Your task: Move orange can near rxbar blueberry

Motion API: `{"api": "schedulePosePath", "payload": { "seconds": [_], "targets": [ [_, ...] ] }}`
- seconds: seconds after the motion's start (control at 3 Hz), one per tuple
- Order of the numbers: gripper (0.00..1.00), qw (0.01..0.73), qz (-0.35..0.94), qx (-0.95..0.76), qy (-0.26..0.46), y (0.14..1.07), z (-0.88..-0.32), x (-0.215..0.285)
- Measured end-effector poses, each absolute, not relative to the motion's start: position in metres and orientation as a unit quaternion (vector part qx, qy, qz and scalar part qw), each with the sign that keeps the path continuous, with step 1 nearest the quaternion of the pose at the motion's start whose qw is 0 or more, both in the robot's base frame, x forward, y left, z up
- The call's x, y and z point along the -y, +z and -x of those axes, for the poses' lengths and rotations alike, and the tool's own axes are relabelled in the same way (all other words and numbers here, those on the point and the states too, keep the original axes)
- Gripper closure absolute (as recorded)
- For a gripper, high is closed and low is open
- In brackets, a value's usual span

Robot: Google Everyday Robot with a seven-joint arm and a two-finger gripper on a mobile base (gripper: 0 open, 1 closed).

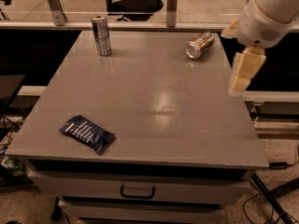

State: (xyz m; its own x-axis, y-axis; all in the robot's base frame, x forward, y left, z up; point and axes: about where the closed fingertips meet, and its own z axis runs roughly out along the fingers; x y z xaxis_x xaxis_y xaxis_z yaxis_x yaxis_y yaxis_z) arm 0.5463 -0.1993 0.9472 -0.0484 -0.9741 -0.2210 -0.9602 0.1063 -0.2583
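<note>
The orange can (200,45) lies on its side at the far right of the grey table (154,101), its shiny end facing front-left. The rxbar blueberry (87,133), a flat dark blue wrapper with white text, lies near the front left corner. My gripper (239,84) hangs from the white arm (264,13) at the table's right edge. It is to the right of the orange can and a little nearer the front, apart from it, and holds nothing that I can see.
A taller silver-and-blue can (101,35) stands upright at the far left of the table. A drawer with a handle (137,192) sits under the tabletop. A railing with metal posts (172,6) runs behind the table. Cables lie on the floor at the right.
</note>
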Motion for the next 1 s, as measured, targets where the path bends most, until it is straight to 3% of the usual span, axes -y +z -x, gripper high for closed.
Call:
{"api": "schedulePosePath", "payload": {
  "seconds": [0.67, 1.0],
  "targets": [
    [0.0, 0.186, 0.717, -0.672, -0.014, 0.912, -0.662, 0.182],
    [0.0, 0.185, 0.746, -0.637, -0.063, 0.909, -0.708, 0.184]
  ]
}}
